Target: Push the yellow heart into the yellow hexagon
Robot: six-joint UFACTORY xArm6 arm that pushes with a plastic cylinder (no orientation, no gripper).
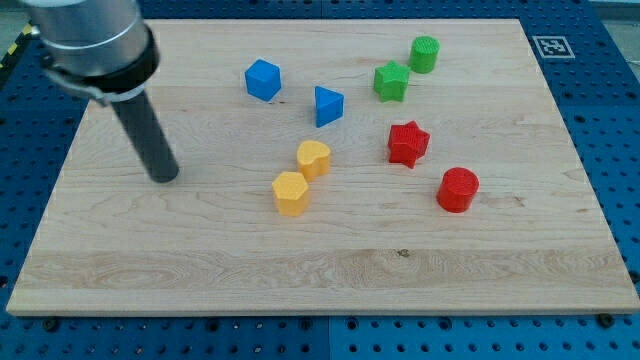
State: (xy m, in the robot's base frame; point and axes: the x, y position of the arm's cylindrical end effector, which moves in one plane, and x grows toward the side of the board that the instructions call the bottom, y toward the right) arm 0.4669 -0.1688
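The yellow heart (314,158) sits near the board's middle. The yellow hexagon (291,193) lies just below and to its left, close beside it, almost touching. My tip (165,177) rests on the board at the view's left, well to the left of both yellow blocks, roughly level with them and apart from every block.
A blue cube-like block (263,79) and a blue triangle (327,105) lie above the yellow pair. A green star (391,81) and green cylinder (424,54) sit at upper right. A red star (407,143) and red cylinder (458,189) lie to the right. The wooden board (330,270) ends in blue pegboard.
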